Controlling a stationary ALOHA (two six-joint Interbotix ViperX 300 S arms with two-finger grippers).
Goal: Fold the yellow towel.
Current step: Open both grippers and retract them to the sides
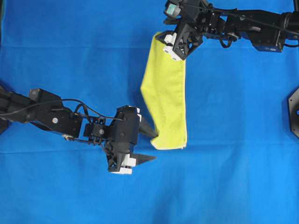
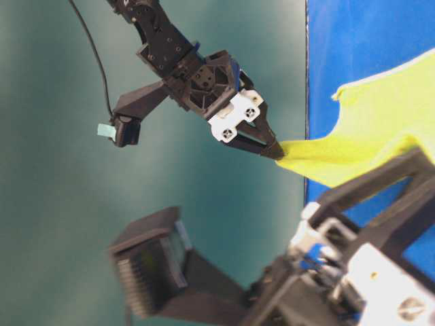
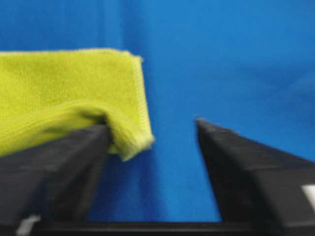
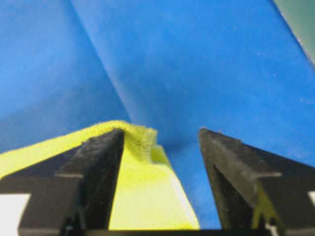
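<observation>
A yellow towel [image 1: 166, 95] is lying folded into a long narrow strip near the middle of a tabletop covered by a blue table cloth [image 1: 70, 51], running from the upper centre down toward the lower centre of the overhead view.

The left end effector [image 1: 150, 145] is sitting at the strip's lower corner with its two black fingers spread wide apart. In the left wrist view one finger [image 3: 64, 162] is touching the towel's corner, which is draping over its tip, while the other finger is standing clear over bare blue cloth. Nothing is being pinched.

The right end effector [image 1: 174, 46] is covering the strip's upper end, so that end of the towel is partly hidden from overhead. In the right wrist view its fingers are also standing spread, with the towel's bunched, stitched hem [image 4: 142, 142] lying against the inner side of one finger [image 4: 98, 167] (the other is over bare cloth).

The table-level view is tipped sideways and much of it is blurred: a large out-of-focus black arm is filling its lower part, and the towel's far side is being cut off by the frame edge. There the right end effector's fingertips are overlapping the towel's pointed tip, so the gap between them is not showing.

No readable writing or brand marks are showing in any view.
</observation>
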